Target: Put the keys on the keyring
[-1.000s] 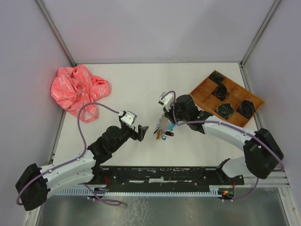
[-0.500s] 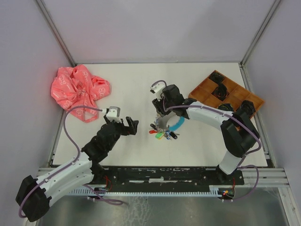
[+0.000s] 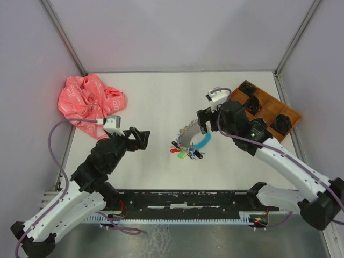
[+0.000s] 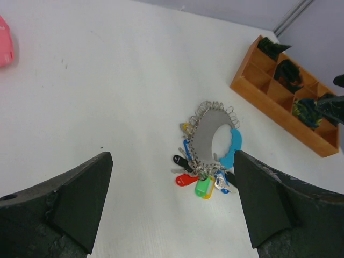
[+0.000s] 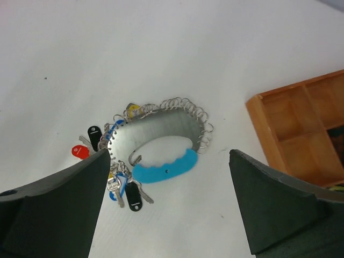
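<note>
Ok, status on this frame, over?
Left end effector open, empty. Right end effector open, empty. Keyring with keys flat on table between them. Nothing in the way.

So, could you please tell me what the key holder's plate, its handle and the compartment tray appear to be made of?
The plate looks like brushed metal: grey with a dull sheen, edged with wire rings. Its handle seems to be plastic or rubber: uniform matte blue with moulded ridges. The tray appears to be wooden: warm orange-brown, built from flat boards.
</note>
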Controlling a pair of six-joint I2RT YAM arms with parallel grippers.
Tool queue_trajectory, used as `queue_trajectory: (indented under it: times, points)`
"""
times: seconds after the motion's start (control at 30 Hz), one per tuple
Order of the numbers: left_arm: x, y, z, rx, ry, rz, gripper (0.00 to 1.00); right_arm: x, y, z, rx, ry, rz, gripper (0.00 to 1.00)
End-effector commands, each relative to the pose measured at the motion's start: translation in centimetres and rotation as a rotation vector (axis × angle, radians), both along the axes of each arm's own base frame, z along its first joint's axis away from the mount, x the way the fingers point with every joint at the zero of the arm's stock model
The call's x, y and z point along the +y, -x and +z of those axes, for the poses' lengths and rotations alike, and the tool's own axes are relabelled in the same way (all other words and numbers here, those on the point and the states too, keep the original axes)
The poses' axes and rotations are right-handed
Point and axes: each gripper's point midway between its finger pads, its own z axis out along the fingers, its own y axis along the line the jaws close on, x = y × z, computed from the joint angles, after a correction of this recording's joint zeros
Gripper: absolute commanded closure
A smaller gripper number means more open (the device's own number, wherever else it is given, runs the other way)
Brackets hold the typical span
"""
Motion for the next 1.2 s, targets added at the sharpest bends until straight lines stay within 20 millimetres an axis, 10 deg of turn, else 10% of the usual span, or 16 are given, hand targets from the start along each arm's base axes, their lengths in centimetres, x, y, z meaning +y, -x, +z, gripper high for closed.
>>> queue_trajectory:
  times: [0.0,0.23,0.47,1.17]
  points:
    - [2.5,1.8,5.0,-0.057,0.004,0.029,0.01,-5.6,2.4,2.9,-0.066,0.026,-0.163,0.0]
    - [5.6,3.9,8.9,-0.202,-0.03,0.045,0.01,-10.7,6.3,5.3,-0.147,0.018,-0.25,0.0]
    - [7.4,4.6,8.2,-0.253,-0.028,0.094,0.01,-13.8,8.7,5.5,-0.218,-0.037,-0.315,0.0]
    - [8.6,4.5,5.7,-0.268,-0.042,0.149,0.01,-15.1,9.2,5.1,-0.253,-0.076,-0.376,0.0]
